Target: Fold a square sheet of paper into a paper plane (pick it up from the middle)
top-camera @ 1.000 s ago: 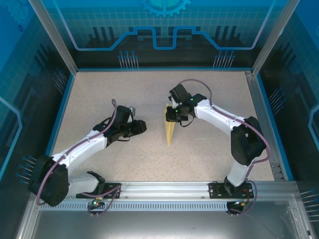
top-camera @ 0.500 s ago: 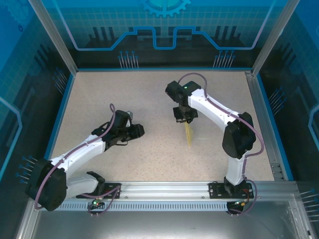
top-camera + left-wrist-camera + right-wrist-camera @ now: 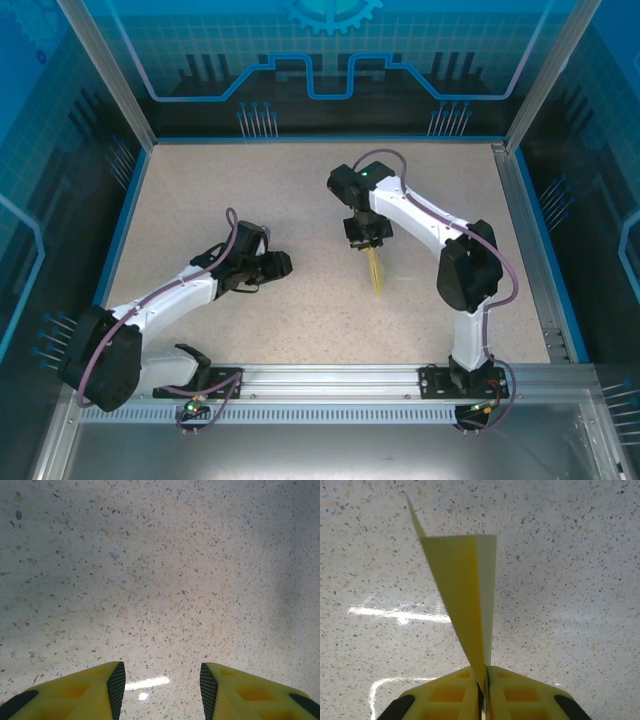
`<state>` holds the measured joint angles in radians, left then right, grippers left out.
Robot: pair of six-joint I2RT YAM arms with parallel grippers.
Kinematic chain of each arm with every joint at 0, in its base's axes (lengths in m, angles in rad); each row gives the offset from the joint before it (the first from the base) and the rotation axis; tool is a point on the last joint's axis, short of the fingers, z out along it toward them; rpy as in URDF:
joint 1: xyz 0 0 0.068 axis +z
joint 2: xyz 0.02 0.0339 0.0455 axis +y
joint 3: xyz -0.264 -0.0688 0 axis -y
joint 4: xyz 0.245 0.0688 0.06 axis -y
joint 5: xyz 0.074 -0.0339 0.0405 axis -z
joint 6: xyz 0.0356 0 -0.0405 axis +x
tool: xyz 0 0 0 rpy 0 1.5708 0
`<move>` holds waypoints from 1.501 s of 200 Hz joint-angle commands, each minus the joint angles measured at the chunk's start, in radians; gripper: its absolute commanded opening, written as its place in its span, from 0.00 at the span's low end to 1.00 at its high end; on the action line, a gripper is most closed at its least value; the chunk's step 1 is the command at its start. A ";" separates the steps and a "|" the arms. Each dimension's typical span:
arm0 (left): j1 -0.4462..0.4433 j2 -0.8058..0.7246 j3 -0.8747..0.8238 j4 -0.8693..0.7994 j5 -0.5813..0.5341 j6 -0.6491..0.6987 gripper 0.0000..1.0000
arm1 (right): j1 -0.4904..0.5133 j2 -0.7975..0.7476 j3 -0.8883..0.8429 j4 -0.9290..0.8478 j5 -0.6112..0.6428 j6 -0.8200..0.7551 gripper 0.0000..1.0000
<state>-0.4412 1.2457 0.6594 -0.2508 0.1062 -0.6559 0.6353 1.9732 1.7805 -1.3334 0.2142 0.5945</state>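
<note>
Pinched in the right claw (image 3: 364,240), jaws closed flat on one end of the square sheet of paper (image 3: 376,275), already folded down to a long, narrow dart of several layers. Apparently lifted off the counter (image 3: 250,190) and turned edge-on, so reads from above as little more than a thin yellow line. From the right wrist, fans out ahead of the fingertips, layers splayed a little, one sharp corner poking up at the left. Held this way probably to carry it free or turn it for the next crease.

To the left of the paper and well apart from it: the left claw (image 3: 283,263), jaws partly open, gripping nothing, low over bare surface. Likely parked clear so as not to snag the paper, yet near enough to come in and press.

Beneath the paper, pale speckled stone-look counter, glossy enough to throw back a streak of lamp light. Around it a blue border, aluminium posts, translucent blue panels printed with a circuit pattern.
</note>
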 commanded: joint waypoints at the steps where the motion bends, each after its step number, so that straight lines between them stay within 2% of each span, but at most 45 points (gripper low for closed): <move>1: 0.009 0.003 0.024 0.010 0.008 -0.002 0.47 | 0.023 0.021 0.060 -0.103 0.067 0.016 0.12; 17: 0.011 0.001 0.022 0.007 -0.010 -0.003 0.47 | 0.037 0.026 0.103 -0.186 0.179 0.036 0.12; 41: 0.015 0.000 0.028 -0.005 -0.045 -0.014 0.47 | 0.057 0.074 0.152 -0.291 0.267 0.047 0.12; 63: 0.019 -0.010 0.022 -0.025 -0.095 -0.037 0.47 | 0.085 0.134 0.143 -0.318 0.296 0.091 0.09; 101: 0.024 -0.038 0.012 -0.057 -0.136 -0.052 0.47 | 0.147 0.275 0.218 -0.333 0.340 0.179 0.11; 140: 0.025 -0.067 0.004 -0.080 -0.154 -0.058 0.47 | 0.186 0.430 0.301 -0.287 0.341 0.260 0.12; 166: 0.026 -0.078 -0.002 -0.092 -0.158 -0.061 0.47 | 0.216 0.479 0.320 -0.228 0.299 0.295 0.14; 187: 0.027 -0.077 0.005 -0.112 -0.159 -0.055 0.47 | 0.246 0.494 0.333 -0.156 0.229 0.289 0.21; 200: 0.026 -0.080 0.011 -0.127 -0.162 -0.053 0.47 | 0.254 0.501 0.356 -0.131 0.187 0.280 0.29; 220: 0.026 -0.097 0.013 -0.141 -0.165 -0.058 0.48 | 0.258 0.442 0.330 -0.059 0.133 0.251 0.42; 243: 0.026 -0.112 0.017 -0.153 -0.159 -0.055 0.49 | 0.254 0.256 0.217 0.084 0.075 0.192 0.59; 276: 0.025 -0.107 0.016 -0.145 -0.106 -0.051 0.51 | 0.223 -0.051 -0.095 0.379 -0.032 0.100 0.67; 290: 0.025 -0.103 0.008 -0.117 -0.052 -0.050 0.51 | 0.170 -0.160 -0.267 0.479 -0.073 0.106 0.70; 300: 0.023 -0.093 0.003 -0.093 -0.007 -0.052 0.52 | 0.113 -0.218 -0.393 0.579 -0.170 0.100 0.69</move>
<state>-0.4240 1.1492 0.6594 -0.3683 -0.0040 -0.7082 0.8555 1.8626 1.6150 -0.9928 0.2043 0.7292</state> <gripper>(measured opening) 0.516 0.697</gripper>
